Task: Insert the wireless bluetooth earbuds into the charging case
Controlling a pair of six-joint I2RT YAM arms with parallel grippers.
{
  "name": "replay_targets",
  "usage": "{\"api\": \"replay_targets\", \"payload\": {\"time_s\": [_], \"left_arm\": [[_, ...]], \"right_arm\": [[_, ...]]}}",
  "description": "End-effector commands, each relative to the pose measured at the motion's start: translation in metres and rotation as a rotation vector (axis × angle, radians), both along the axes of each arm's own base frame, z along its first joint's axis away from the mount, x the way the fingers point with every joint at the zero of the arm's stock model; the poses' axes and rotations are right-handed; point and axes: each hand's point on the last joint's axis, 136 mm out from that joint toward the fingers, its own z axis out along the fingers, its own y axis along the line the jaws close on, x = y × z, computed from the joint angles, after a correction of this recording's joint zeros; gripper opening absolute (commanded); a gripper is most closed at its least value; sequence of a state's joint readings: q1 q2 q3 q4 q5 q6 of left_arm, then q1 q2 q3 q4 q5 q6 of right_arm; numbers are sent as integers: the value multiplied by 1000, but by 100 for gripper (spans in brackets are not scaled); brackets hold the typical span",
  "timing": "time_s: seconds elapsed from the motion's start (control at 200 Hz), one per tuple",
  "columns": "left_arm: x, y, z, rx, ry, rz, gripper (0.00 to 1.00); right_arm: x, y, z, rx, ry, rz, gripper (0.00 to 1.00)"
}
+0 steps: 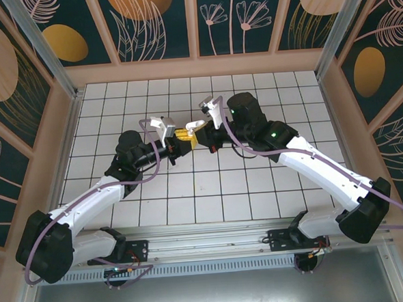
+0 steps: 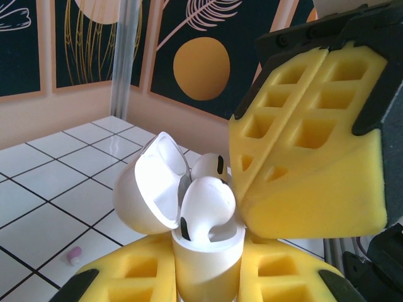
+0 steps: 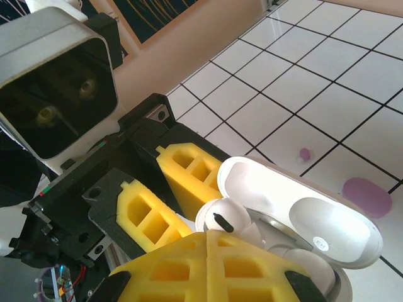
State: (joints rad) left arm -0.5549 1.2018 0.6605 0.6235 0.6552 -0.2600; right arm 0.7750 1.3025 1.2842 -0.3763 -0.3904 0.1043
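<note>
Left fingers (image 2: 135,274) clamped one white charging case (image 2: 208,267), lid open, two white earbuds (image 2: 204,204) seated inside; right fingers (image 2: 302,189) closed, empty, just beside them.

The white charging case (image 2: 208,261) stands upright with its lid hinged open. Two white earbuds (image 2: 208,204) protrude from its top, stems down.
</note>
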Motion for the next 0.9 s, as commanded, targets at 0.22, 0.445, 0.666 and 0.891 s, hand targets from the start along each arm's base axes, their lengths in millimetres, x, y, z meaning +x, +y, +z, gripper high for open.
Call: {"api": "replay_targets", "payload": {"time_s": [0.22,0.445,0.666,0.891], "left_arm": [[-7,-2,20,-25,-51,-36,0],[-7,-2,16,-11,-58,-36,0],[-12,-5,13,6,-100,-75,0],[-20,-1,16,6,-170,-82,0]], "right_arm": [[-1,-6,2,-8,3,10,0],[-18,-6,34,75,-19,68,0],[-22,-13,79,181,-25,100,1],[16,-39,65,192,83,-42,19]]}}
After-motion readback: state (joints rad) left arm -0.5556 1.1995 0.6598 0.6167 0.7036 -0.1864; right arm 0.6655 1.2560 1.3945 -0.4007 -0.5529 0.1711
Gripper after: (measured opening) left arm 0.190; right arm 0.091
